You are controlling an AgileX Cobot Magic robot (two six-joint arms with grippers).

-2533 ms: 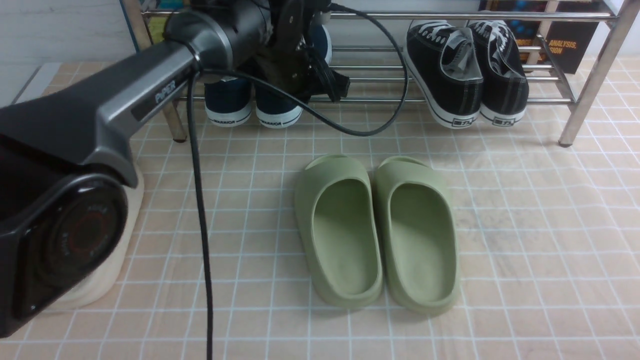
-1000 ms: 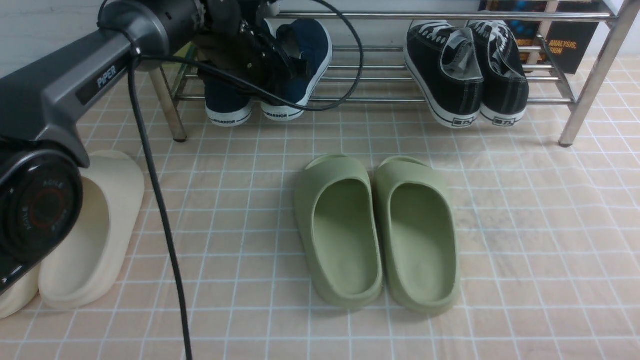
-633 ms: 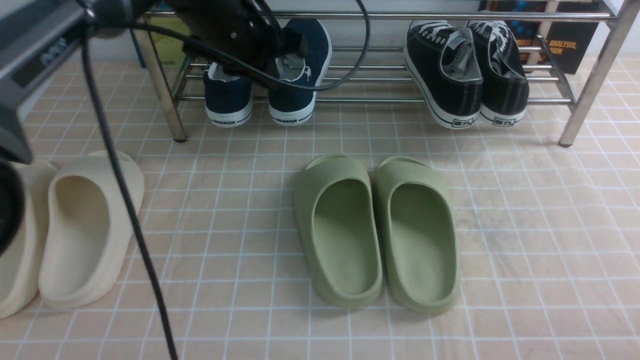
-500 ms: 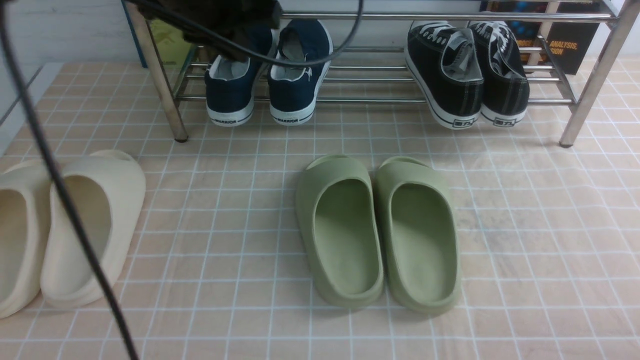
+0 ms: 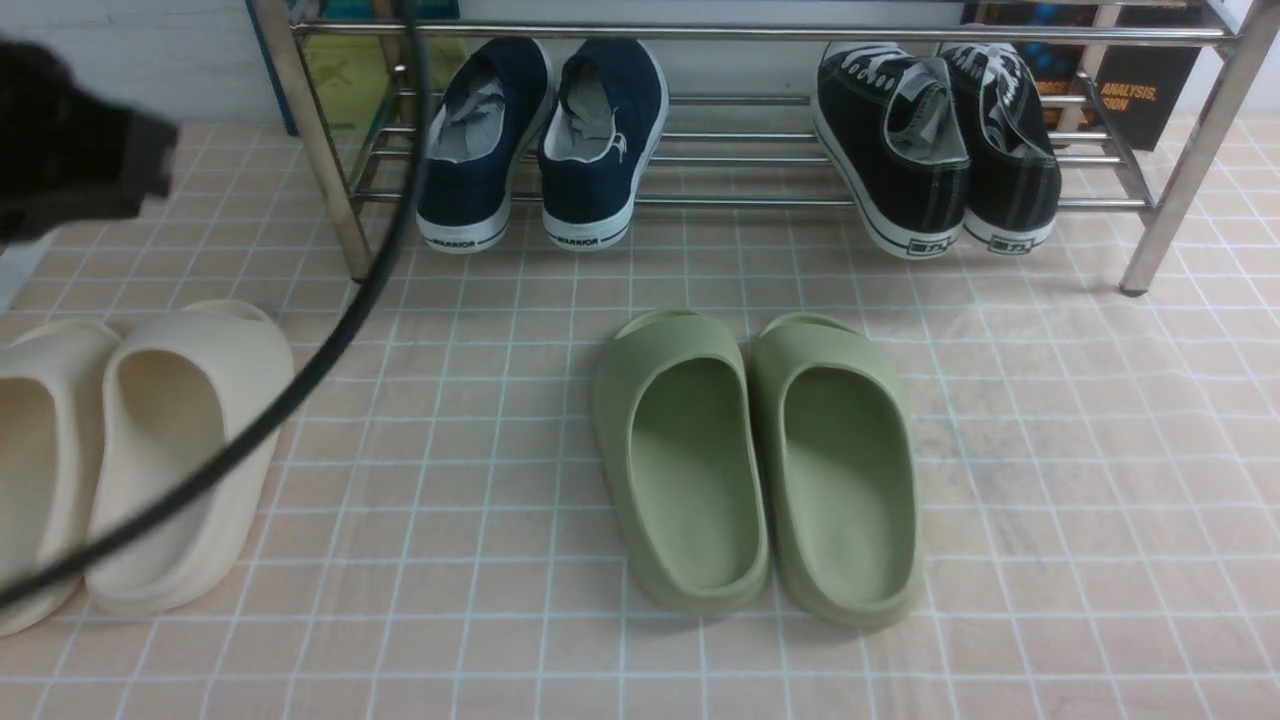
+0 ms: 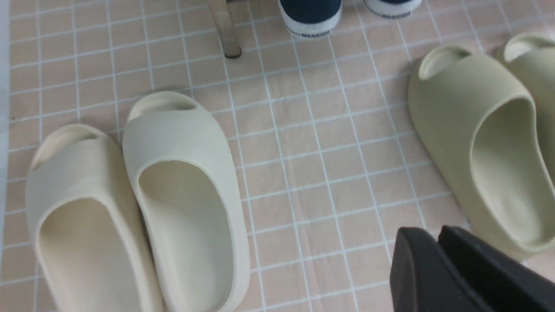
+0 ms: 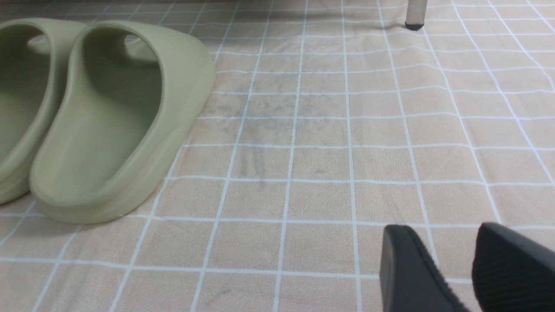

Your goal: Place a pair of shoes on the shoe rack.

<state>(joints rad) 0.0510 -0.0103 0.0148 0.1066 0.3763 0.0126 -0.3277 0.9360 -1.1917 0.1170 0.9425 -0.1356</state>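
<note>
The two navy slip-on shoes stand side by side, toes inward, on the lower shelf of the chrome shoe rack (image 5: 760, 200): the left one (image 5: 478, 140) and the right one (image 5: 598, 140), both with white heels at the front bar. Both heels also show in the left wrist view (image 6: 310, 15). My left gripper (image 6: 438, 238) is shut and empty, above the floor between the slides and clear of the rack. Its dark blurred end shows in the front view (image 5: 70, 140). My right gripper (image 7: 444, 232) is open and empty, low over the floor.
Black lace-up sneakers (image 5: 935, 140) sit on the rack's right side. Olive-green slides (image 5: 755, 460) lie mid-floor, and cream slides (image 5: 130, 450) lie at the left. A black cable (image 5: 300, 370) hangs across the left. Rack legs (image 5: 335, 170) (image 5: 1185, 160) stand on the tiled floor.
My left arm has drawn back from the rack toward the left, leaving the right navy shoe standing beside the other on the lower shelf. The cream slides have come into view.
</note>
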